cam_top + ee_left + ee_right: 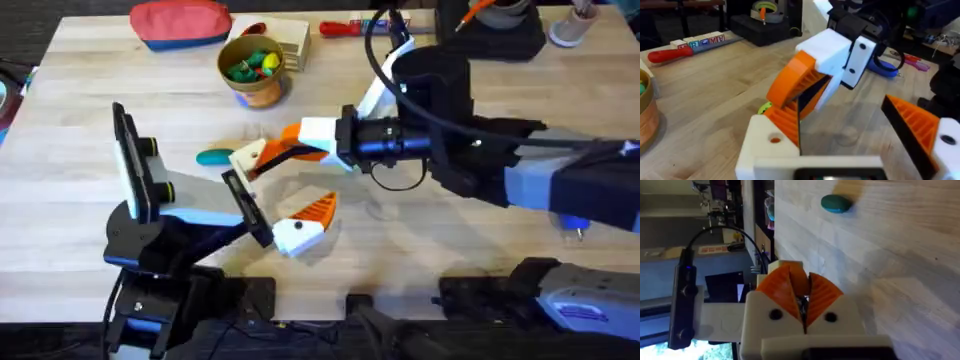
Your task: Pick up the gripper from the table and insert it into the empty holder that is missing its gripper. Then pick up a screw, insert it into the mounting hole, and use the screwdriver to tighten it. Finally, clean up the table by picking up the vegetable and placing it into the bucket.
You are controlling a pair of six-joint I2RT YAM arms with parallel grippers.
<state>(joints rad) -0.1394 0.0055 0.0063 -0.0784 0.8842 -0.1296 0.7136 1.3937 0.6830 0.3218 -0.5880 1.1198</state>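
**Right claw presses the orange wedge at the bare mount**

The left claw [283,185] sits toward the table's near edge, left of the middle, and is spread wide with nothing held. One of its fingers carries a ribbed orange pad [318,208]. The other ends in the white mount [765,150], which has a small round hole in its face.

The right claw [262,160] reaches in from the table's right side. Its two orange fingers [825,292] are pinched almost together on the orange wedge [782,120]. In the left wrist view the wedge touches the white mount at its upper edge. Whether it is seated all the way in, I cannot tell.

The teal vegetable [213,156] lies flat on the bare table [90,120], just beside the mount on the side toward the left edge, apart from both claws.

The tan bucket [255,70] stands near the far edge, left of the middle, with small coloured toy pieces inside. A red pouch [180,22] lies at the far edge beyond it – toward the left corner. A red-handled tool [345,27] lies along the far edge, right of the bucket.
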